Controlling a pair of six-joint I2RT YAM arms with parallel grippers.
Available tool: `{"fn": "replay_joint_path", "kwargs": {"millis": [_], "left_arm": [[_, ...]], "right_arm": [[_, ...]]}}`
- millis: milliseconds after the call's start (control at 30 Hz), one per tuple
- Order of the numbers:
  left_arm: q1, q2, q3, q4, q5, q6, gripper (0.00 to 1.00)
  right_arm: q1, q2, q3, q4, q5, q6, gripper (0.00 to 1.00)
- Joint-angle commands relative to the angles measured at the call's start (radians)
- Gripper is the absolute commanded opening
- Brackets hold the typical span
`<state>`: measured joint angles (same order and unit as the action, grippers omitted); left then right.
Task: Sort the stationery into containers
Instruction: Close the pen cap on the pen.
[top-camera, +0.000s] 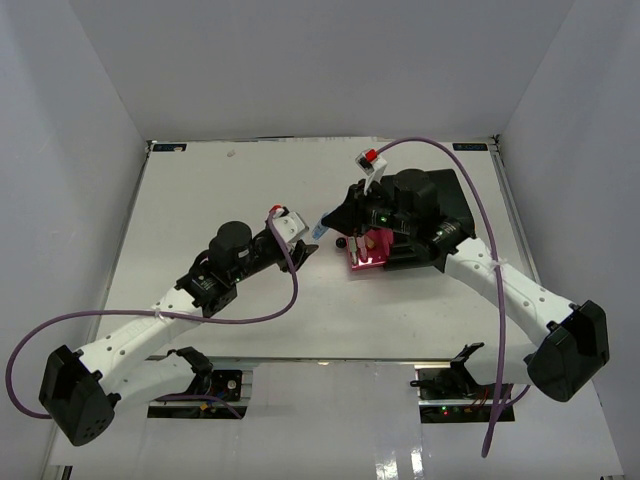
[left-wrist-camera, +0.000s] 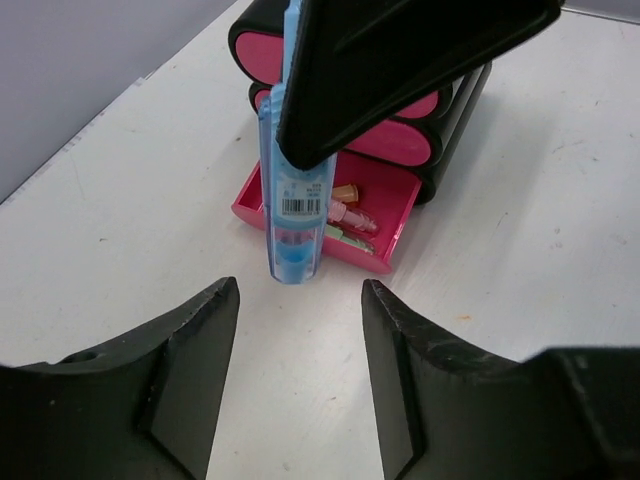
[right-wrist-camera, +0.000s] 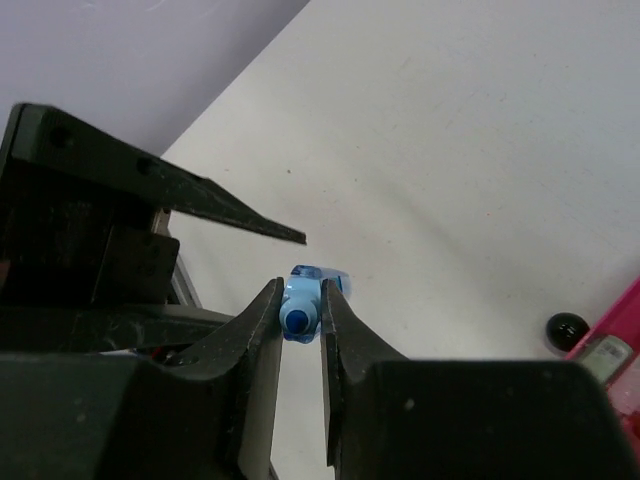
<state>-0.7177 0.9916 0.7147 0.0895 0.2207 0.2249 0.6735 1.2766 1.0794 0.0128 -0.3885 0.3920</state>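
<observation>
My right gripper (right-wrist-camera: 302, 292) is shut on a light-blue piece (right-wrist-camera: 299, 316) of stationery, held above the table just in front of the open drawer. In the left wrist view this light-blue piece (left-wrist-camera: 295, 210) hangs upright, pinched by the right gripper's black fingers (left-wrist-camera: 400, 60). My left gripper (left-wrist-camera: 300, 300) stands open and empty right below it, not touching it. The magenta-pink bottom drawer (left-wrist-camera: 400, 200) of the black cabinet (top-camera: 430, 215) is pulled out, and a few pens (left-wrist-camera: 348, 215) lie inside. From above, both grippers meet near the light-blue piece (top-camera: 318, 232).
The two upper pink drawers (left-wrist-camera: 400, 145) are shut. A round black knob (right-wrist-camera: 566, 330) marks the open drawer's front. The left arm (top-camera: 200, 290) stretches across the table's middle, and the right arm (top-camera: 500, 280) reaches over the cabinet.
</observation>
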Motion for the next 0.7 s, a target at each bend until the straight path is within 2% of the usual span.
{"fn": "replay_joint_path", "kwargs": {"millis": [0,67,200,533,667], "left_arm": [[-0.006,-0.033,-0.004,-0.004,0.029,0.002,0.64],[-0.006,-0.041,-0.004,-0.01,0.049,-0.002,0.74],[-0.006,-0.042,-0.006,-0.01,0.114,-0.01,0.82],[-0.005,0.018,0.034,0.027,0.327,-0.038,0.87],[0.003,0.036,0.06,0.021,0.406,-0.019,0.88]], "right_arm": [[-0.014,-0.049,0.065,-0.011,0.023,-0.116,0.08],[-0.025,-0.065,0.079,-0.062,0.02,-0.18,0.08],[-0.067,-0.088,0.108,-0.123,-0.038,-0.287,0.08],[-0.107,-0.04,0.29,-0.441,-0.321,-0.557,0.08],[-0.107,-0.031,0.313,-0.566,-0.397,-0.665,0.08]]}}
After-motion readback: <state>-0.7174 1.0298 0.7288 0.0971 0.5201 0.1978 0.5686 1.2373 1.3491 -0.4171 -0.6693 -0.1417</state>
